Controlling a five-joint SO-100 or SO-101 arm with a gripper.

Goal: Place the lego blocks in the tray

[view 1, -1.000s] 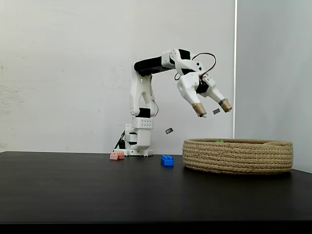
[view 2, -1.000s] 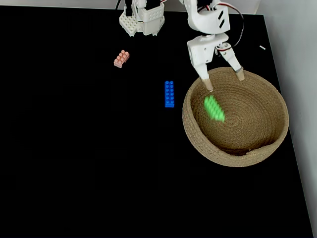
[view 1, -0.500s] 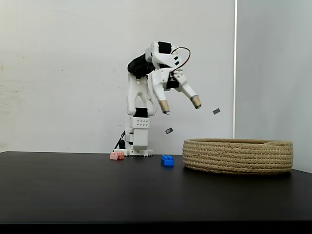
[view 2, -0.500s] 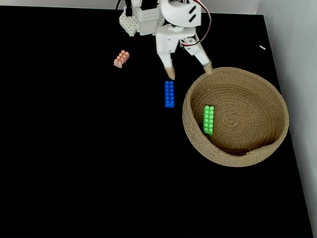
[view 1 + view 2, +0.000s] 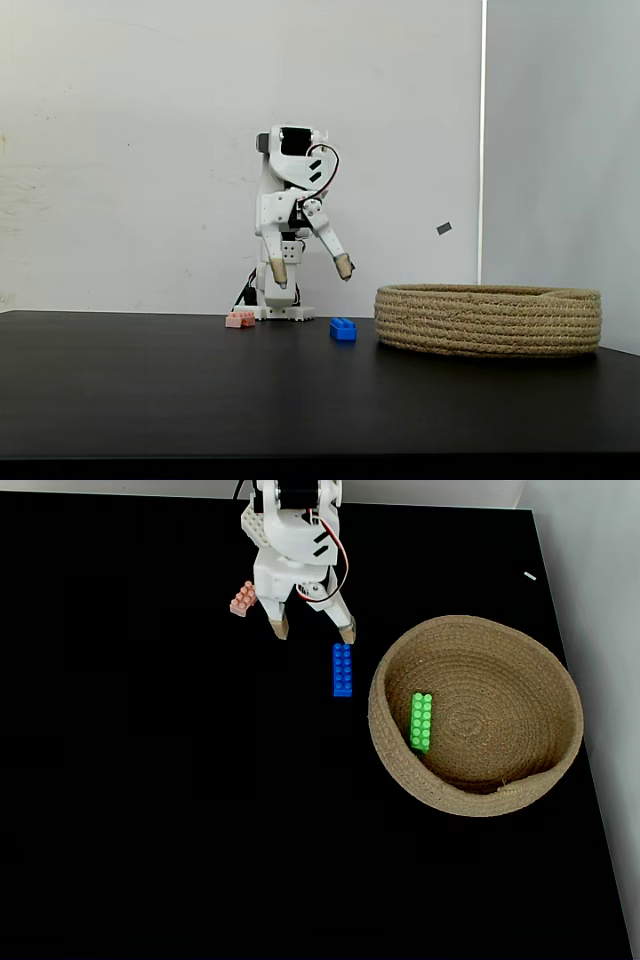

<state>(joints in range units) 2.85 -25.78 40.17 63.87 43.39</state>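
Side fixed view: jaws (image 5: 311, 268) hung wide apart and empty above the table (image 5: 200, 400), with pink brick (image 5: 240, 319) and blue brick (image 5: 343, 329) left of the basket (image 5: 488, 320).
Top fixed view: green brick (image 5: 421, 721) lay inside the basket (image 5: 540, 770); blue brick (image 5: 342, 669) lay just beside its rim; pink brick (image 5: 244, 598) sat near the arm's base.

Nothing here I can read — no label, brand, number or sign on my arm, the bricks, the basket, the table or the wall in both fixed views.
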